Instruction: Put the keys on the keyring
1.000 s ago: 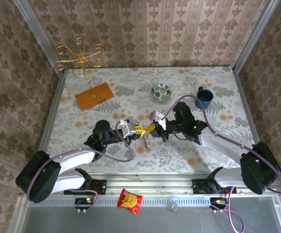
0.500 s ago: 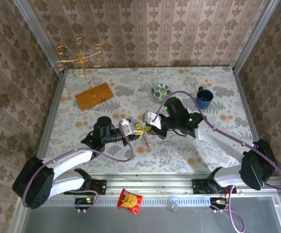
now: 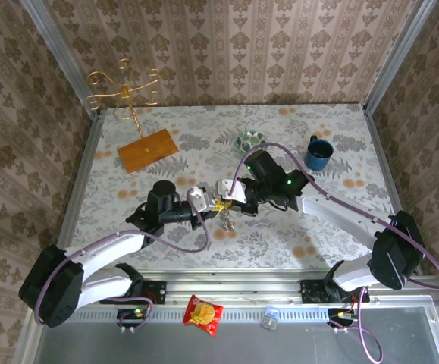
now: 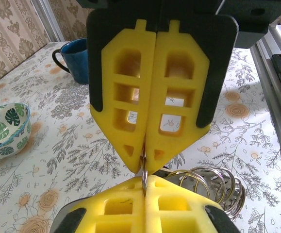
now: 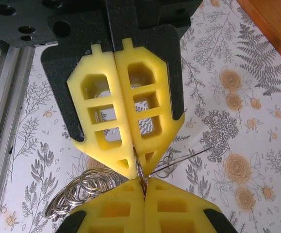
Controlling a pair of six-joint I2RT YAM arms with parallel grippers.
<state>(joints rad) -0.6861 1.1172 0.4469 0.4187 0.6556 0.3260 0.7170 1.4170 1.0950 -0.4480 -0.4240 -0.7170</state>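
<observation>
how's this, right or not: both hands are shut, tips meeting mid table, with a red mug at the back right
Wrong on colour: the mug is blue, not red, as the top view shows. The rest stands: the left hand and right hand are shut, tips meeting mid table.

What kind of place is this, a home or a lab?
Probably a robot test cell dressed like a home: an aluminium frame post beside wallpapered walls, a floral table, and a left arm and right arm bolted at its near edge.
</observation>
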